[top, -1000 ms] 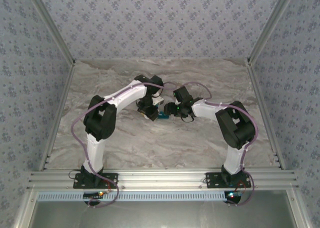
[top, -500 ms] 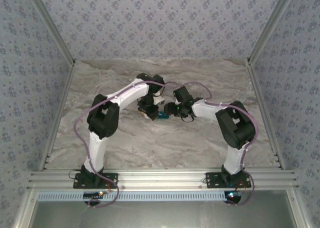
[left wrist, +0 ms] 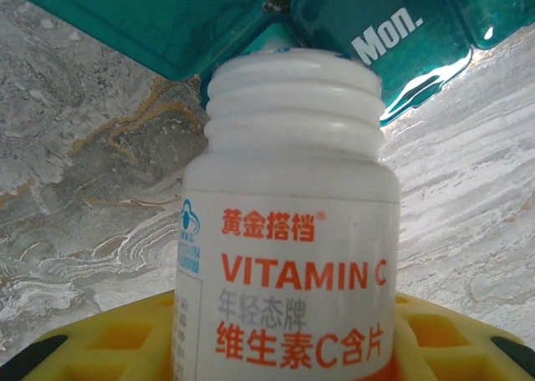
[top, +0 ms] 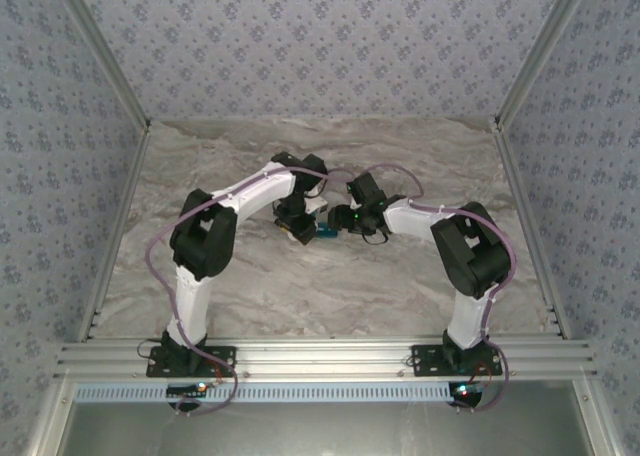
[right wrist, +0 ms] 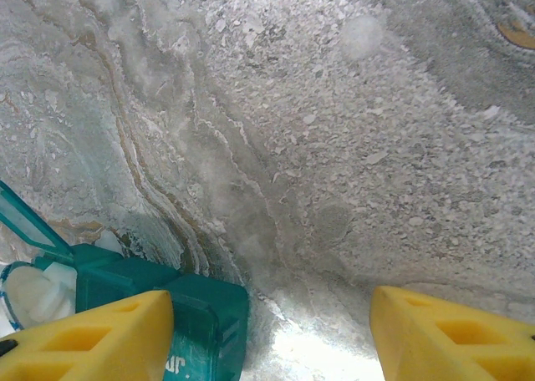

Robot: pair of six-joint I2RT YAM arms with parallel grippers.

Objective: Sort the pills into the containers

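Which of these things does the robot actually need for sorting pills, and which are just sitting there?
For the job:
- teal pill box, a lid raised
- white Vitamin C bottle, cap off, held in the left gripper

Just there:
- marble table
- patterned walls
- metal frame rail
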